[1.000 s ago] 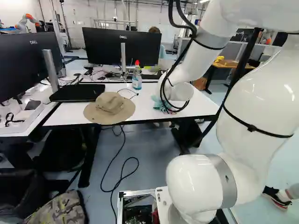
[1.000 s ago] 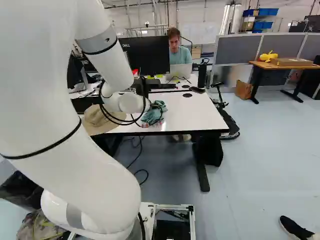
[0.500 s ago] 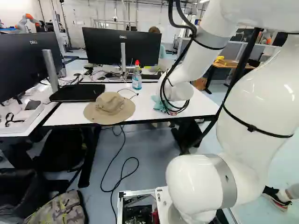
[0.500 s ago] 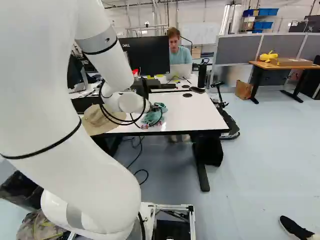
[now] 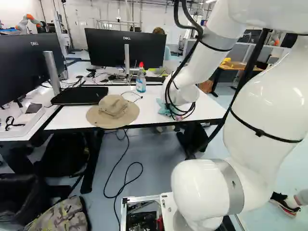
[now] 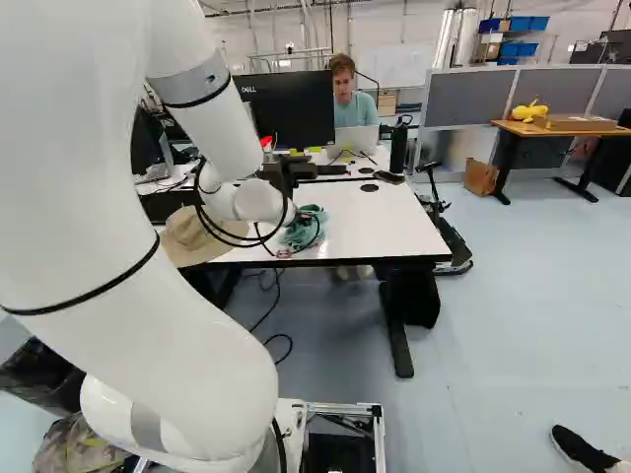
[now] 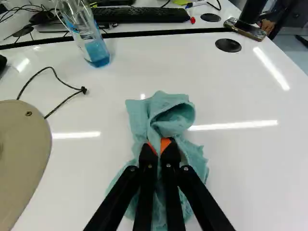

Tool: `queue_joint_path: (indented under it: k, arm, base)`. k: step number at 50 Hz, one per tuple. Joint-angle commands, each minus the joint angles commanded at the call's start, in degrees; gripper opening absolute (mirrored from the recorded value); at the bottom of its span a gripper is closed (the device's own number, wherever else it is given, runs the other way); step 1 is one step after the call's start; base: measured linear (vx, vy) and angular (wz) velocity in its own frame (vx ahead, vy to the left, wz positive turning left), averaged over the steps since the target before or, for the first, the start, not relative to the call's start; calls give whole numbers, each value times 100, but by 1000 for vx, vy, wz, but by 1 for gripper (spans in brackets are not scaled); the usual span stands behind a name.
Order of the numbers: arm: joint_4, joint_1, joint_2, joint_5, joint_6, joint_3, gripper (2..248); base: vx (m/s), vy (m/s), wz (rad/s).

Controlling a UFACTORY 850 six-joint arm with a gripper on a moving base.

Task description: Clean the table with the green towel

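In the wrist view, the tool (image 7: 159, 144) is pinching the green towel (image 7: 166, 124), with cloth caught in its grip and bunched all around and under it. The towel looks to be down on the white tabletop (image 7: 260, 159). Let twelve o'clock be straight ahead of the tool. The sun hat (image 7: 21, 154) is at nine, its black cord (image 7: 83, 90) at ten, the bottle (image 7: 94, 45) with blue stuff in it at eleven, and the keyboard (image 7: 144, 15) at twelve, on the next desk.

I think the job now is wiping. Next, the tool should hold on, push down softly and rub the towel from side to side. It should stop before the hat, or it may shove it.

In the left base view, the towel is at three o'clock from the hat, partly behind the arm (image 5: 190, 72). The closed laptop (image 5: 79, 95) is at ten from the hat. Two monitors (image 5: 126, 48) show.

In the right base view, the towel sits near the front edge, and bare white top lies at three o'clock from it, a good place to wipe.

I count one towel, one hat, one cord, one bottle, one keyboard, one closed laptop, two monitors and one arm.
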Motion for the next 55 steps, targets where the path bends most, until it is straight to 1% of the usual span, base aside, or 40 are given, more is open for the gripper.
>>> queue_joint_path:
  k: [17,31,40,55]
  arm:
    - [0,151,495,0,0,493,25]
    - [0,130,955,0,0,926,25]
    - [0,14,1179,0,0,1129,25]
    - [0,-330,1134,0,0,1089,25]
  base:
    - [0,0,0]
    - [0,0,0]
    - [0,0,0]
    - [0,0,0]
